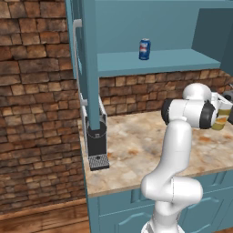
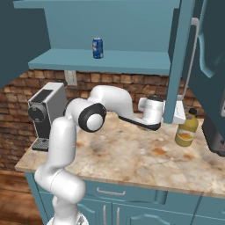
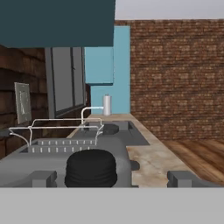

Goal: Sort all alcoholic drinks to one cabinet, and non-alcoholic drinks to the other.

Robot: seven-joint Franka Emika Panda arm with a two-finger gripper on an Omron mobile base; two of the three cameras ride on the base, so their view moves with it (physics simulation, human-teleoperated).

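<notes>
Marbled tan counter [image 2: 132, 162] over teal cabinets, brick wall behind. One blue soda can [image 1: 144, 49] stands upright on the shelf of the open upper cabinet [image 1: 159, 61], near the shelf's middle. One yellow-orange juice bottle [image 2: 187, 128] with black cap stands upright on the counter toward the right, just beside the gripper end of the arm; in the left base view the bottle is partly hidden behind the arm's wrist joint. An open cabinet door [image 2: 179, 61] hangs down in front of the wrist and covers only part of the hand, which shows to the right of it beside the bottle in the right base view. One coffee machine [image 2: 44, 112] sits at the counter's left end. Arm rises from the base, bends at the elbow, and reaches level across the counter toward the bottle. In the hand view the two fingertips [image 3: 41, 178] stand far apart, jaws spread and holding nothing; the bottle's black cap lies between them, close below the camera.
</notes>
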